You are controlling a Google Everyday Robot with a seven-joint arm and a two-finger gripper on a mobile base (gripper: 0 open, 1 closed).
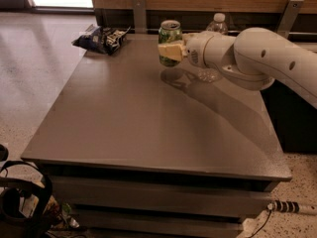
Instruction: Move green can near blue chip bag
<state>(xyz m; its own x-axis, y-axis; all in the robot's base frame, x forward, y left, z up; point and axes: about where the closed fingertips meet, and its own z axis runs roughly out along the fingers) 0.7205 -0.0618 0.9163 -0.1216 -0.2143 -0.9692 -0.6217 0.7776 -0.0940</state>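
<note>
The green can (pixel 170 37) has a silver top and is held upright above the grey table (pixel 148 118), lifted clear of its surface. My gripper (pixel 169 50) is shut on the green can, its pale fingers wrapped around the can's middle, with the white arm reaching in from the right. The blue chip bag (pixel 100 37) lies flat at the table's far left corner, well to the left of the can.
A clear water bottle with a white cap (pixel 216 25) stands at the back of the table, mostly hidden behind my arm. A wooden wall with metal brackets (pixel 139 11) runs behind the table. Dark gear (pixel 22 202) sits on the floor at front left.
</note>
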